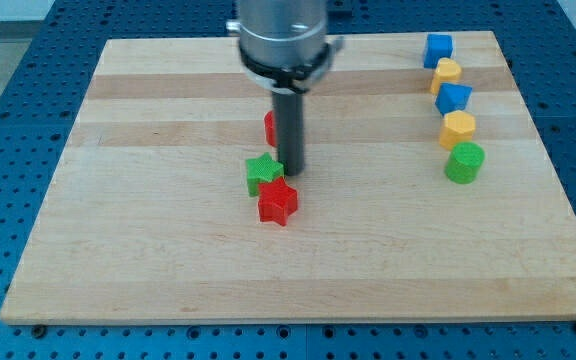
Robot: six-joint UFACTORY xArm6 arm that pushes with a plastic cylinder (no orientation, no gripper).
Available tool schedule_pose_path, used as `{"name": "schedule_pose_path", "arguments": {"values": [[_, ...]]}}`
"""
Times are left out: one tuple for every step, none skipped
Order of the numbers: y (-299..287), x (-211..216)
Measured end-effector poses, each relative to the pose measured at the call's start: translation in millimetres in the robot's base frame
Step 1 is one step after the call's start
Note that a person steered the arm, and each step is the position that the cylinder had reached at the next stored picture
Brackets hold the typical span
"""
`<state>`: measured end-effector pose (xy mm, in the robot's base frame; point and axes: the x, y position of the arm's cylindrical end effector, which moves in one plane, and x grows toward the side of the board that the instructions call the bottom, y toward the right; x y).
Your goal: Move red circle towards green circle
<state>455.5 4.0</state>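
One red circle (pixel 269 127) sits half hidden behind the rod, well apart from the green circle (pixel 464 163) at the desk's (pixel 148 250) right. My tip (pixel 291 174) touches the green star (pixel 263 173); no hand exists.

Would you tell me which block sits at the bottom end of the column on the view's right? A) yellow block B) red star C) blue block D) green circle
D: the green circle lies just below the lower yellow block, ending that column.
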Motion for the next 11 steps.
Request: {"name": "schedule_pose_path", "arguments": {"values": [[29,-2],[42,-37],[44,-103],[4,-115],[-50,-108],[-62,-106],[-27,-99],[-19,-84],[-53,-94],[-86,-89],[-75,-66]]}}
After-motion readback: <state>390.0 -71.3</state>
